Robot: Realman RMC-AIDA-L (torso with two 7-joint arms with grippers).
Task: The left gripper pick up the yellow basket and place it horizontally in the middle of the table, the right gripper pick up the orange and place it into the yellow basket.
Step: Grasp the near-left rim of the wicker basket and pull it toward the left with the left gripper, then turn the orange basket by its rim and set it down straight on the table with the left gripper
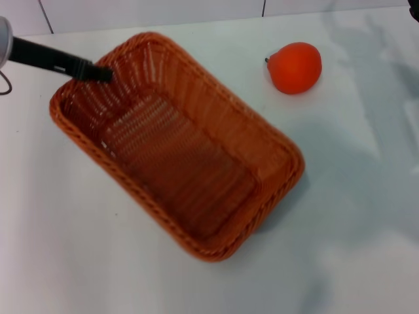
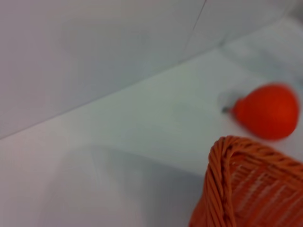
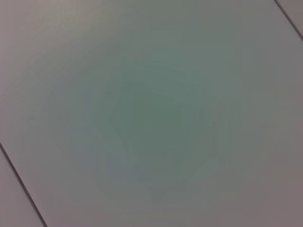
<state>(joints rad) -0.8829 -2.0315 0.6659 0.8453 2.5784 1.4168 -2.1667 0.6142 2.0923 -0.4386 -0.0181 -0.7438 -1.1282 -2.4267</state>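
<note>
The basket, orange-brown woven wicker, hangs from my left gripper diagonally above the middle of the white table, and nothing lies in it. My left gripper reaches in from the far left, with its dark tip at the basket's far-left rim. One basket corner shows close up in the left wrist view. The orange sits on the table beyond the basket's right side, apart from it. It also shows in the left wrist view. My right gripper is out of view; its wrist view shows only a plain pale surface.
A pale wall with panel seams runs along the table's far edge. Bare tabletop lies left, in front and right of the basket.
</note>
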